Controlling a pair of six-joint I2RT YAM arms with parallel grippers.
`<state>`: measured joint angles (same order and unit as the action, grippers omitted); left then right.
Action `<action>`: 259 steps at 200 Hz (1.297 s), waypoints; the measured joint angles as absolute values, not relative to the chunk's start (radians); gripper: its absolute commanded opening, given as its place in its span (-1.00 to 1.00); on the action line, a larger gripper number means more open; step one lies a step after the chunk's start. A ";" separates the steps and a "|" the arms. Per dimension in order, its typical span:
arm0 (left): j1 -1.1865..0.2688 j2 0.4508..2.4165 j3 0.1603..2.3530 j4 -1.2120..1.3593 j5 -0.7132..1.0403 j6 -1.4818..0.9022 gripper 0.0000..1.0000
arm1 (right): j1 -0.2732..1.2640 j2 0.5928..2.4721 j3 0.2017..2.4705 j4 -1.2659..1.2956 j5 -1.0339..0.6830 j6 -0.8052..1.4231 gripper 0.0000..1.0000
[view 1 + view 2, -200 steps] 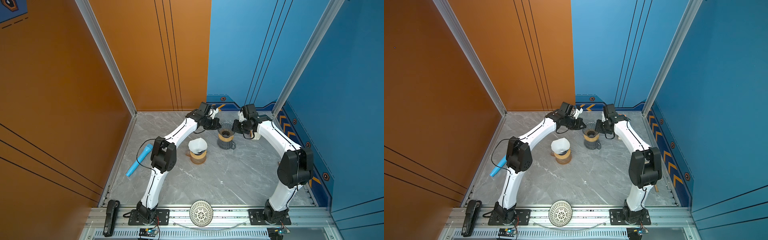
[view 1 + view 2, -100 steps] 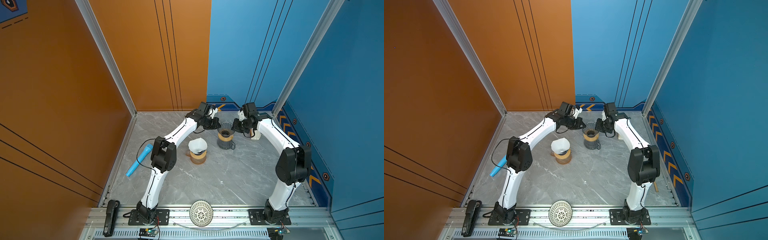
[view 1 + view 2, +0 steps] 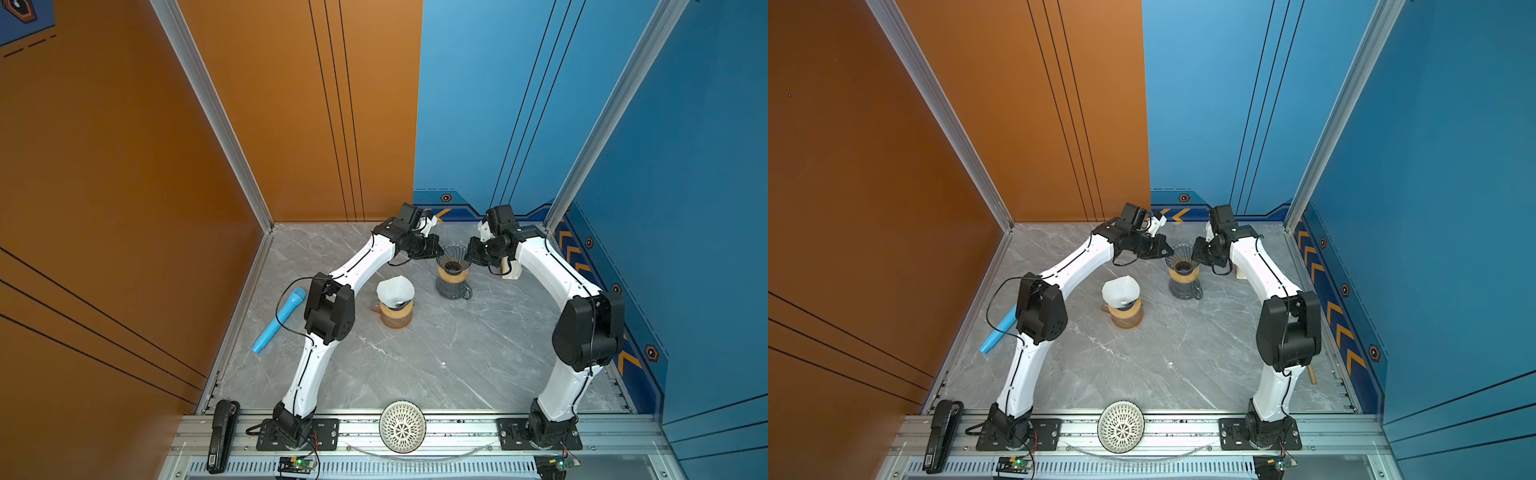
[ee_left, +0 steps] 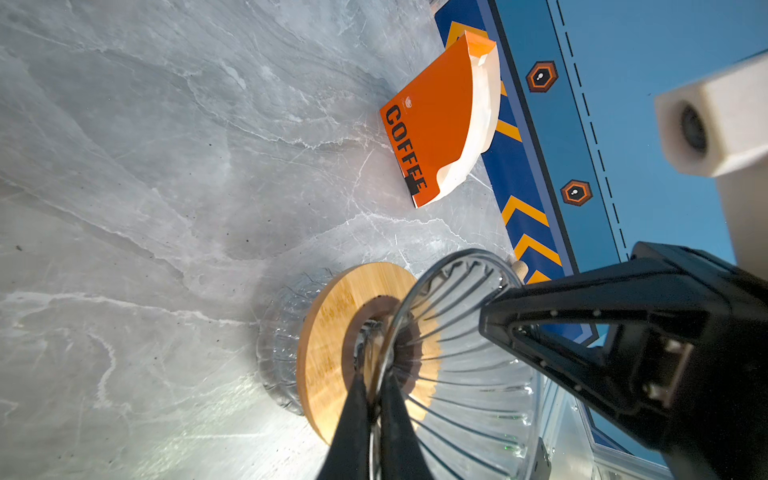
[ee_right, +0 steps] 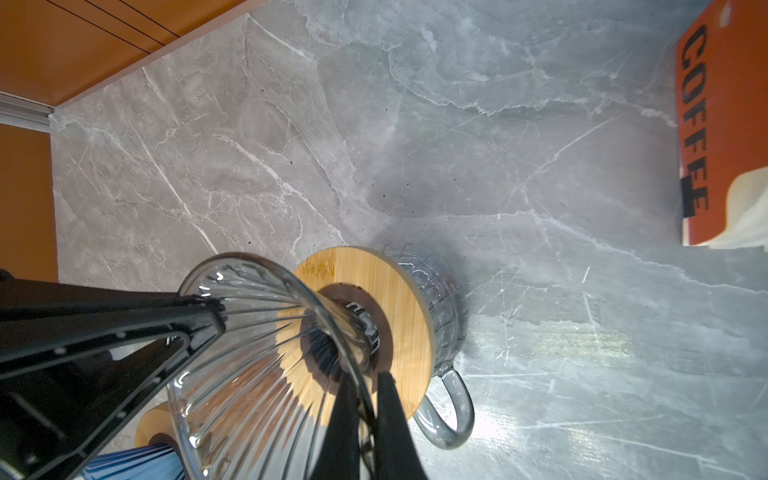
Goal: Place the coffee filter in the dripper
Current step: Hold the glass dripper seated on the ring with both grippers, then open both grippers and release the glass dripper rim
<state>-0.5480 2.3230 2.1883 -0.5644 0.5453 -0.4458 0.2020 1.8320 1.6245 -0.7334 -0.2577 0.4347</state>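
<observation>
Both arms arch inward toward the far centre, the left gripper (image 3: 440, 252) and right gripper (image 3: 469, 254) facing each other, jaws pinched closed.

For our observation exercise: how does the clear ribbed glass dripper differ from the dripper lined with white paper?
The clear ribbed glass dripper is empty; the lined dripper holds a white paper filter. The left gripper and right gripper pinch the glass dripper's rim; the lined dripper stands untouched. Both rest on wooden collars over cups.

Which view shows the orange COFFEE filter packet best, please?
The left wrist view: the orange COFFEE filter packet appears whole, lettering readable. The right wrist view crops it; in both top views the right arm hides most of it.
</observation>
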 measured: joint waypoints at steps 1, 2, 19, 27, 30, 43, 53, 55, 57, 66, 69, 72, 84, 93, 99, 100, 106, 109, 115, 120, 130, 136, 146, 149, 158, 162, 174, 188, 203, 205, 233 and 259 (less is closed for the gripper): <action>-0.548 2.323 2.188 -0.564 0.545 -0.446 -1.00 | 0.202 1.832 1.624 -0.733 -0.258 0.435 -1.00; -0.548 2.323 2.188 -0.564 0.545 -0.445 -1.00 | 0.202 1.831 1.623 -0.732 -0.258 0.434 -1.00; -0.548 2.323 2.188 -0.564 0.546 -0.443 -1.00 | 0.202 1.821 1.601 -0.709 -0.258 0.435 -1.00; -0.548 2.323 2.187 -0.564 0.545 -0.440 -1.00 | 0.202 1.811 1.583 -0.688 -0.258 0.436 -1.00; -0.548 2.323 2.186 -0.564 0.546 -0.437 -1.00 | 0.202 1.807 1.575 -0.680 -0.258 0.439 -1.00; -0.548 2.323 2.182 -0.559 0.548 -0.431 -1.00 | 0.202 1.787 1.535 -0.638 -0.258 0.448 -1.00; -0.548 2.323 2.181 -0.556 0.551 -0.427 -1.00 | 0.202 1.773 1.510 -0.608 -0.258 0.461 -1.00; -0.548 2.323 2.181 -0.556 0.551 -0.427 -1.00 | 0.202 1.771 1.506 -0.605 -0.258 0.461 -1.00; -0.548 2.323 2.181 -0.556 0.551 -0.427 -1.00 | 0.202 1.770 1.504 -0.601 -0.258 0.463 -1.00; -0.548 2.323 2.181 -0.554 0.551 -0.427 -1.00 | 0.202 1.767 1.497 -0.591 -0.258 0.469 -1.00; -0.548 2.323 2.181 -0.554 0.551 -0.427 -1.00 | 0.202 1.767 1.496 -0.590 -0.258 0.471 -1.00; -0.548 2.323 2.181 -0.554 0.551 -0.427 -1.00 | 0.202 1.766 1.495 -0.589 -0.258 0.472 -1.00; -0.548 2.323 2.181 -0.554 0.551 -0.427 -1.00 | 0.202 1.765 1.495 -0.588 -0.258 0.473 -1.00; -0.548 2.323 2.181 -0.554 0.551 -0.427 -1.00 | 0.202 1.765 1.495 -0.588 -0.258 0.474 -0.99; -0.548 2.323 2.181 -0.554 0.551 -0.427 -0.99 | 0.202 1.765 1.496 -0.589 -0.258 0.476 -0.97; -0.548 2.323 2.181 -0.554 0.551 -0.427 -0.98 | 0.202 1.765 1.496 -0.589 -0.258 0.476 -0.96; -0.548 2.323 2.182 -0.554 0.551 -0.427 -0.96 | 0.202 1.765 1.498 -0.590 -0.258 0.476 -0.94; -0.548 2.323 2.183 -0.554 0.551 -0.427 -0.95 | 0.202 1.765 1.499 -0.591 -0.258 0.476 -0.93; -0.548 2.323 2.183 -0.556 0.551 -0.427 -0.93 | 0.202 1.765 1.501 -0.593 -0.258 0.476 -0.91; -0.548 2.323 2.186 -0.558 0.551 -0.427 -0.90 | 0.202 1.765 1.503 -0.595 -0.260 0.476 -0.90; -0.548 2.323 2.189 -0.562 0.551 -0.427 -0.82 | 0.202 1.767 1.509 -0.603 -0.262 0.476 -0.89; -0.548 2.323 2.190 -0.564 0.551 -0.427 -0.80 | 0.202 1.770 1.517 -0.610 -0.262 0.476 -0.88; -0.548 2.325 2.195 -0.569 0.551 -0.427 -0.75 | 0.202 1.777 1.529 -0.621 -0.265 0.476 -0.87; -0.548 2.325 2.196 -0.570 0.551 -0.427 -0.73 | 0.202 1.779 1.533 -0.625 -0.265 0.476 -0.87; -0.548 2.329 2.202 -0.581 0.552 -0.427 -0.70 | 0.202 1.784 1.542 -0.632 -0.265 0.477 -0.83; -0.548 2.331 2.204 -0.586 0.553 -0.427 -0.68 | 0.202 1.787 1.547 -0.636 -0.265 0.478 -0.81; -0.551 2.336 2.212 -0.601 0.556 -0.428 -0.62 | 0.202 1.791 1.554 -0.640 -0.265 0.480 -0.80; -0.553 2.339 2.218 -0.617 0.559 -0.427 -0.57 | 0.202 1.794 1.560 -0.646 -0.265 0.481 -0.73; -0.556 2.339 2.225 -0.632 0.560 -0.427 -0.49 | 0.200 1.795 1.566 -0.647 -0.264 0.487 -0.70; -0.556 2.339 2.226 -0.634 0.560 -0.427 -0.48 | 0.200 1.795 1.567 -0.647 -0.264 0.488 -0.69; -0.557 2.339 2.241 -0.652 0.563 -0.428 -0.39 | 0.196 1.795 1.577 -0.651 -0.265 0.495 -0.49; -0.558 2.339 2.249 -0.656 0.563 -0.427 -0.28 | 0.195 1.795 1.583 -0.653 -0.265 0.495 -0.45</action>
